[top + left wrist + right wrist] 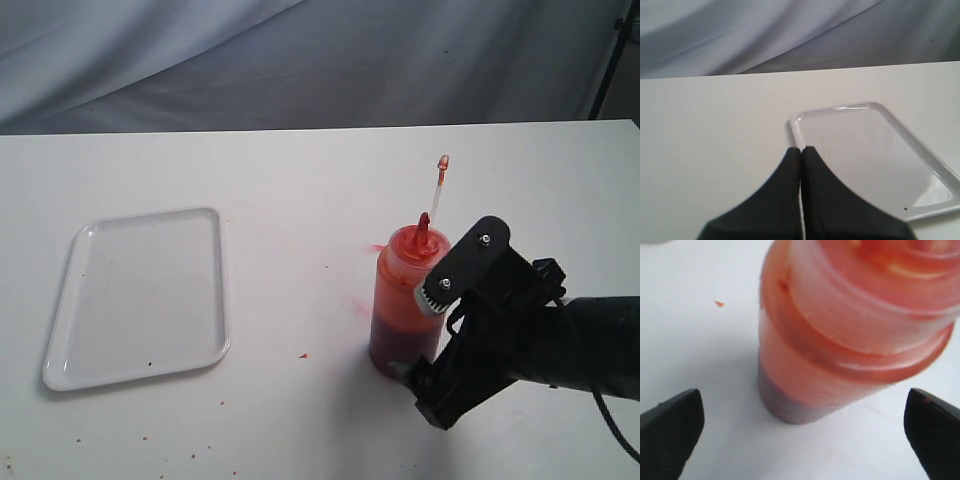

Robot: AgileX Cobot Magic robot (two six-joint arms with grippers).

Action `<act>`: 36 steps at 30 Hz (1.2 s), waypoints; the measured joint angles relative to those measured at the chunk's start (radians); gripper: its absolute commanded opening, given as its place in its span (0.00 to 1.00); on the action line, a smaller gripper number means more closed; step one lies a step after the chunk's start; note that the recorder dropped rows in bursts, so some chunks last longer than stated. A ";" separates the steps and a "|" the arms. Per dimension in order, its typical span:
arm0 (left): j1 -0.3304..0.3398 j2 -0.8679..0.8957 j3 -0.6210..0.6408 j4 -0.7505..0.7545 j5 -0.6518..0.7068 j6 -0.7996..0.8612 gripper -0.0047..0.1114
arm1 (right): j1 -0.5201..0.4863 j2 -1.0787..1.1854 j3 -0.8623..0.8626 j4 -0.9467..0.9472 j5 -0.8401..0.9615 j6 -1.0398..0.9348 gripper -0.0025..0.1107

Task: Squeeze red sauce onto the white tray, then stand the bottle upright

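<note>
My right gripper (802,432) has its fingers (670,432) spread wide with the bottle (840,340) standing upright between them. As far as the wrist view lets me judge, neither finger touches the wall. The first risk I see is an uneven close. The bottle looks nearer one finger than the other, so that finger could push it and tip it onto the table (300,420) before the other arrives. The second is height: closing on the ribbed cap rather than the soft body would give a poor hold. The third is force. The nozzle (423,222) is uncapped (its little tethered cap (442,160) sticks up beside it), so a hard clamp may spit red sauce (395,345) here. The white tray (60,370) lies well apart from these fingers, so I expect drips on the way across. My left gripper (801,155) has its fingers pressed together on nothing, with their tips well above the table and short of the tray. A stray nudge there wouldn't shift my target.
</note>
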 measured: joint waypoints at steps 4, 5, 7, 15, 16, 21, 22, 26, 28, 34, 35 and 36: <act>0.000 0.000 0.000 0.000 0.000 0.000 0.04 | 0.000 -0.002 0.007 0.034 -0.013 0.000 0.95; 0.000 0.000 0.000 0.000 0.000 0.000 0.04 | 0.000 -0.002 0.012 0.041 -0.032 0.003 0.95; 0.000 0.000 0.000 0.000 0.000 0.000 0.04 | 0.000 -0.002 0.032 0.048 -0.067 0.008 0.95; 0.000 0.000 0.000 0.000 0.000 0.000 0.04 | 0.000 -0.004 0.128 -0.204 -0.196 0.315 0.95; 0.000 0.000 0.000 0.000 0.000 0.000 0.04 | 0.000 -0.004 0.145 -0.314 -0.242 0.473 0.95; 0.000 0.000 0.000 0.000 0.000 0.000 0.04 | 0.000 -0.004 0.262 -1.014 -0.558 1.231 0.95; 0.000 0.000 0.000 0.000 0.000 0.000 0.04 | 0.000 -0.004 0.280 -1.105 -0.617 1.316 0.95; 0.000 0.000 0.000 0.000 0.000 0.000 0.04 | 0.000 -0.004 0.300 -1.227 -0.666 1.440 0.95; 0.000 0.000 0.000 0.000 0.000 0.000 0.04 | 0.000 -0.004 0.303 -1.224 -0.635 1.459 0.95; 0.000 0.000 0.000 0.000 0.000 0.000 0.04 | 0.000 -0.004 0.305 -1.214 -0.570 1.513 0.95; 0.000 0.000 0.000 0.000 0.000 0.000 0.04 | 0.000 -0.004 0.305 -1.214 -0.567 1.520 0.95; 0.000 0.000 0.000 0.000 0.000 0.000 0.04 | 0.000 -0.004 0.305 -1.214 -0.565 1.527 0.95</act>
